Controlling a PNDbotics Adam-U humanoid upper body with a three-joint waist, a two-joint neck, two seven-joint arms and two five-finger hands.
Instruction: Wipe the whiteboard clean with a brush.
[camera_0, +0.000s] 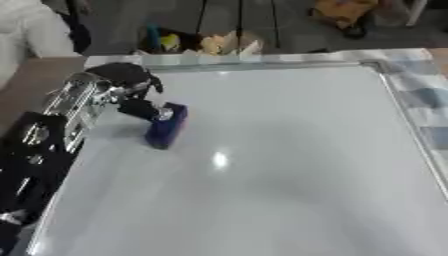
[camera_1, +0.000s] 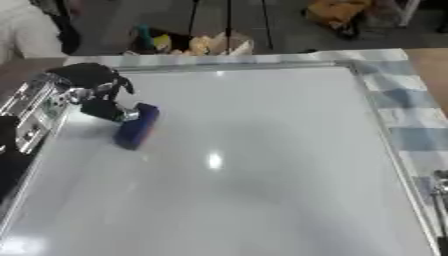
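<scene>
- The whiteboard fills most of the view and lies flat, with a thin metal frame around it. Its white surface looks blank, and one bright spot of light reflects near the middle.
- At the right edge of the right eye view, low down, a small metal part shows next to the board frame. It is not possible to say if this is the right hand, so its fingers cannot be told.
- The left arm comes in from the left side, black with silver joints, and lies along the left edge of the board.
- The left hand is over the upper left part of the board. Its fingers are curled down and only the tip of the thumb is at the brush.
- The brush is a dark blue block. It rests on the board surface, in the upper left area, a little tilted, with its long side going from far right to near left.
- Under the board, at the right and far sides, a cloth with pale blue and grey checks is visible.
- Beyond the far edge of the board there is a dark floor with some yellow and tan things, too unclear to name.
</scene>
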